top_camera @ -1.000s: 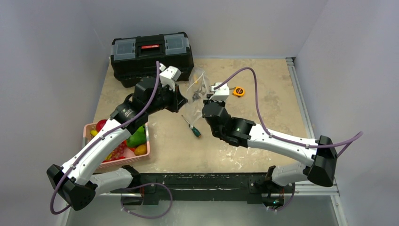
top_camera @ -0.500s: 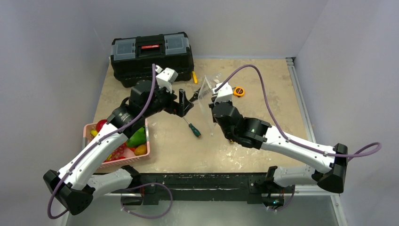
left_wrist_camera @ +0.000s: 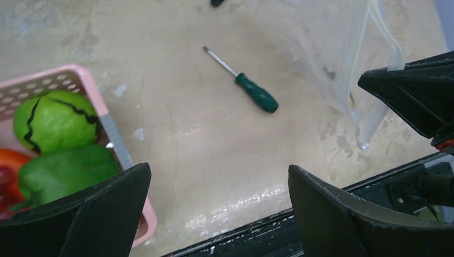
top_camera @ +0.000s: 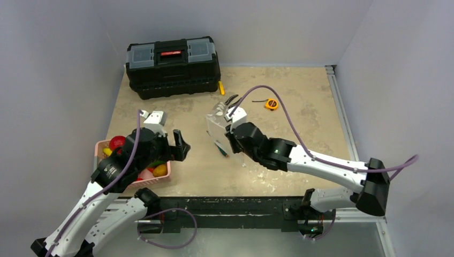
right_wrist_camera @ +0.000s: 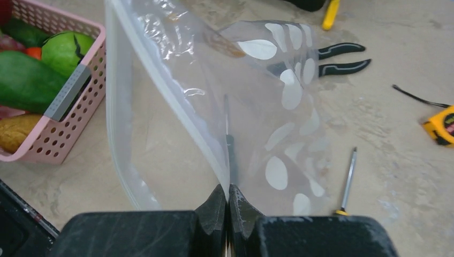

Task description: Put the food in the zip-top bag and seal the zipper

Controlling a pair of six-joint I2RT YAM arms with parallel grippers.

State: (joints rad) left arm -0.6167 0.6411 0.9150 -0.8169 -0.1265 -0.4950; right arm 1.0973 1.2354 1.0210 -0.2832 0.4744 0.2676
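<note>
The clear zip-top bag [top_camera: 216, 120] [right_wrist_camera: 257, 107] with white dots hangs over the middle of the table. My right gripper [top_camera: 227, 128] [right_wrist_camera: 228, 190] is shut on its mouth edge. The whitish zipper [right_wrist_camera: 114, 107] curves away to the left, so the mouth gapes. The bag also shows at the upper right of the left wrist view [left_wrist_camera: 332, 53]. My left gripper [top_camera: 183, 147] [left_wrist_camera: 219, 176] stands open and empty above the table, just right of the pink basket [top_camera: 167, 170] [left_wrist_camera: 88, 85]. The food lies in that basket: green peppers [left_wrist_camera: 53, 120] [right_wrist_camera: 67, 48] and a red round fruit [top_camera: 116, 142].
A green-handled screwdriver [left_wrist_camera: 251, 91] lies between the basket and the bag. A black toolbox [top_camera: 172, 64] stands at the back left. Black pliers [right_wrist_camera: 337, 59], a yellow tape measure [top_camera: 271, 104] and a yellow-handled screwdriver [right_wrist_camera: 348, 179] lie beyond the bag.
My left gripper opened, let go of the bag and drew back toward the basket. My right gripper kept its hold and carried the bag nearer and to the left.
</note>
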